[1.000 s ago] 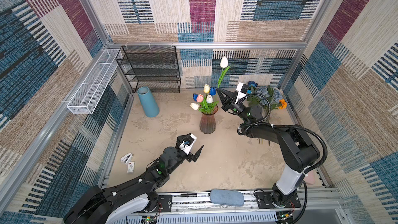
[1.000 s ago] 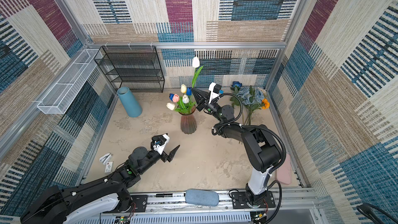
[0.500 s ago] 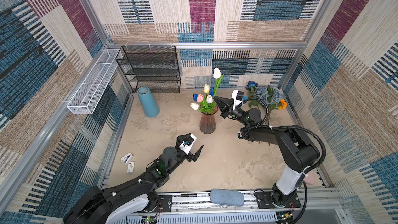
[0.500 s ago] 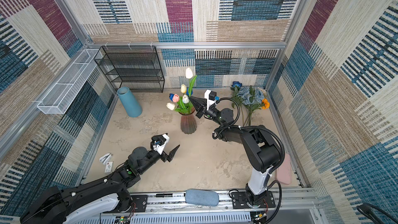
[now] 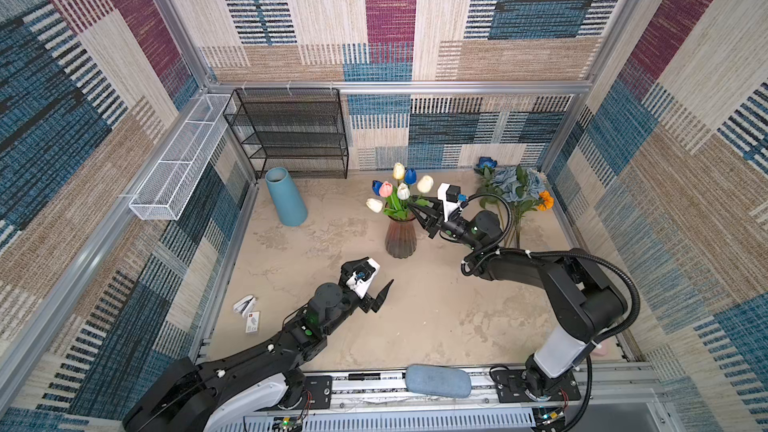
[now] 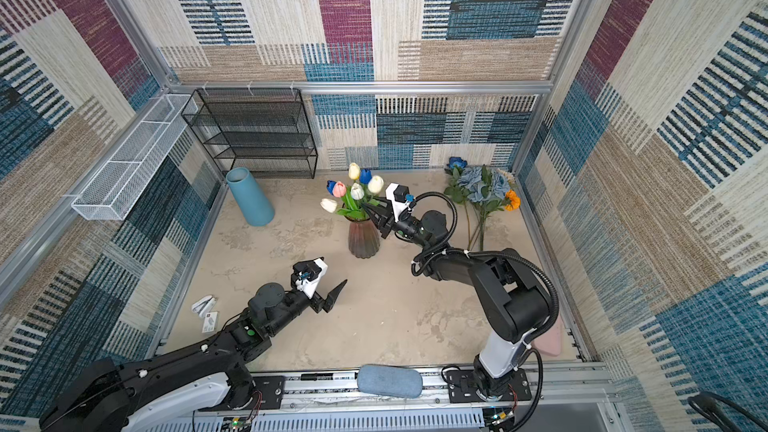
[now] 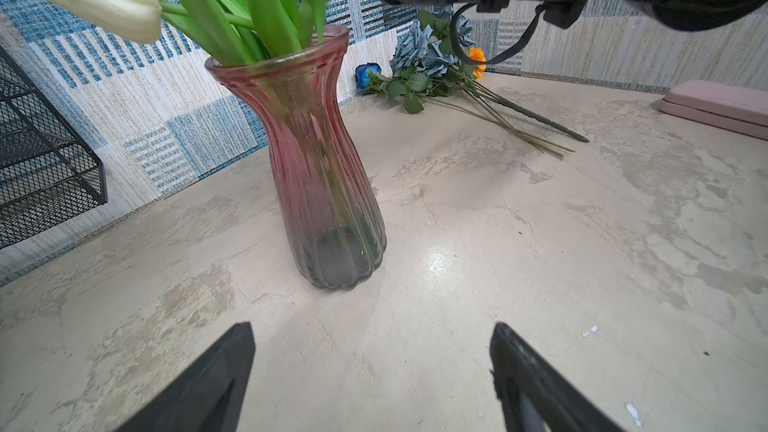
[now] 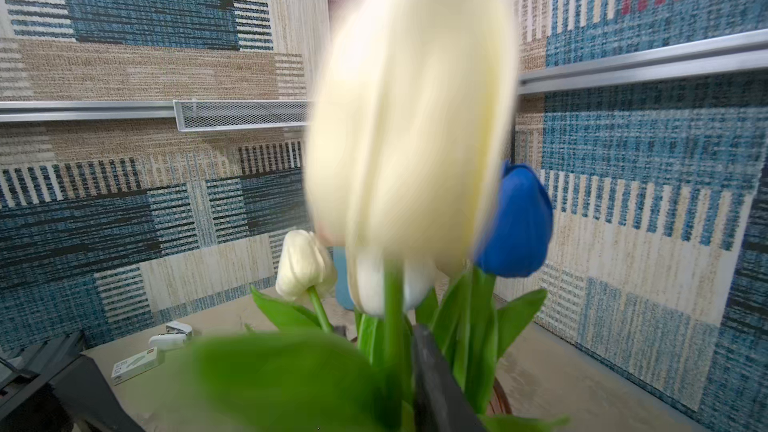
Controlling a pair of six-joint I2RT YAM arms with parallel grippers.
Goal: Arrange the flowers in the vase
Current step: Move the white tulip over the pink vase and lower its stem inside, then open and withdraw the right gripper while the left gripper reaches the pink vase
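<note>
A ribbed pink glass vase (image 5: 400,238) (image 7: 324,184) stands mid-table and holds several tulips (image 5: 395,191), white, pink and blue. A cream tulip (image 5: 424,183) (image 8: 411,118) now stands in it too, on the right side. My right gripper (image 5: 415,209) (image 6: 371,211) sits at the vase rim beside that stem. Its jaws are slightly parted, and one finger (image 8: 432,367) shows next to the stem. More flowers (image 5: 515,189) (image 7: 432,51), dusty-blue roses, a deep-blue rose and an orange bloom, lie at the back right. My left gripper (image 5: 370,278) (image 7: 372,330) hovers open and empty in front of the vase.
A light blue cone vase (image 5: 286,197) stands back left before a black mesh rack (image 5: 291,135). A white wire basket (image 5: 178,160) hangs on the left wall. Small white items (image 5: 245,305) lie at the left edge; a pink case (image 7: 719,105) lies far right.
The right gripper lowered the cream tulip from above into the vase and its jaws have begun to part. The left arm has not moved.
</note>
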